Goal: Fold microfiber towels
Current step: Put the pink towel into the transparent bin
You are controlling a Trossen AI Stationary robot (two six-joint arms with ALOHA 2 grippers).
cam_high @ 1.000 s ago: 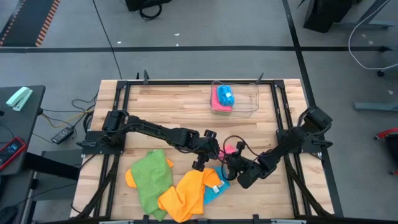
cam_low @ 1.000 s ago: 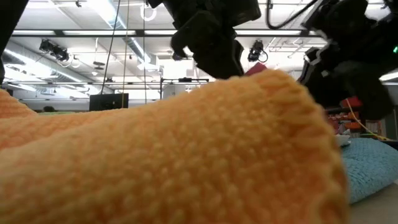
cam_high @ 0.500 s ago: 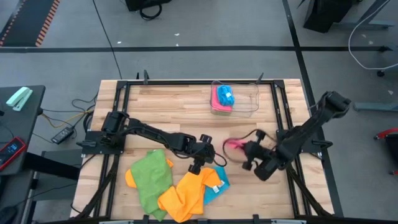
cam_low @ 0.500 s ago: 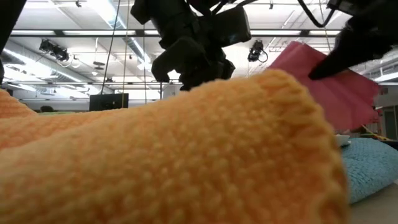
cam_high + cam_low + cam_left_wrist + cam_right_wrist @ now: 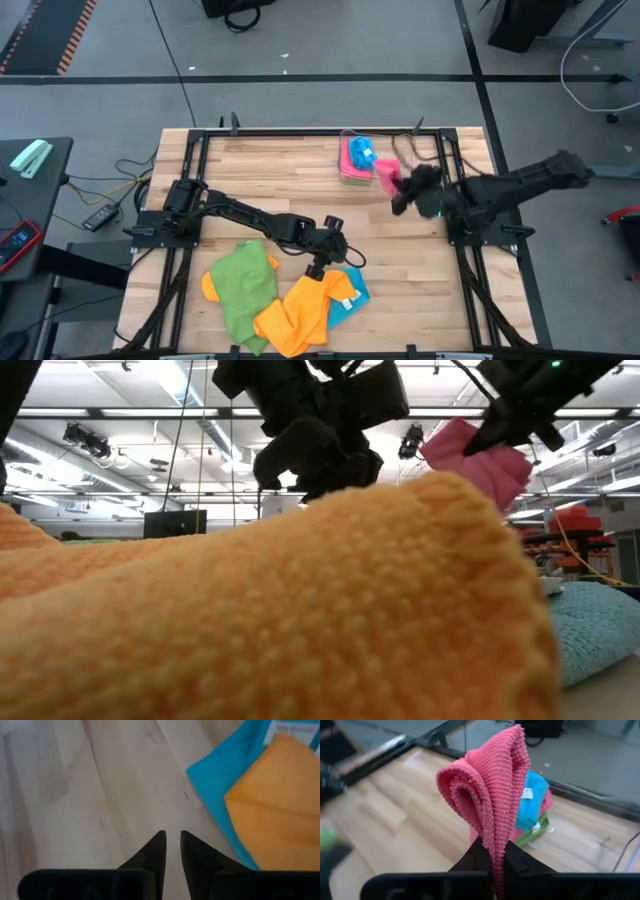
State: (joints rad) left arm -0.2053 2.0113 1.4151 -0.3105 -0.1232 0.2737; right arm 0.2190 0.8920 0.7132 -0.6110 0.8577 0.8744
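From above we see the whole table (image 5: 260,170): the right gripper (image 5: 402,192) is raised beside the clear plastic tray (image 5: 400,158) at the far edge, its fingers pinched on a folded pink towel (image 5: 386,177) that hangs just at the tray's near side. The right wrist view shows what the overhead cannot: the pink towel (image 5: 487,795) is doubled over into a loose roll, clamped between the two dark fingers at its lower end, and behind it lies the stack in the tray.

That stack holds a sky blue towel (image 5: 532,800) on top, a pink layer under it and a green edge (image 5: 536,831) at the bottom; from above we make out only the blue (image 5: 364,153) over pink.

The left gripper (image 5: 322,262) sits low over the wood near the front pile. Only its wrist view shows the fingers: they stand a narrow slit apart with nothing between them, over bare boards, just beside a sky blue towel (image 5: 220,780) that an orange towel (image 5: 280,805) overlaps.

The front pile, from above, is a green towel (image 5: 243,285) on the left, the orange towel (image 5: 300,312) in the middle and the blue one (image 5: 348,300) peeking out on the right. The lower half of the low view is mostly filled by orange cloth (image 5: 260,620), with the pink towel (image 5: 480,460) held aloft beyond it.
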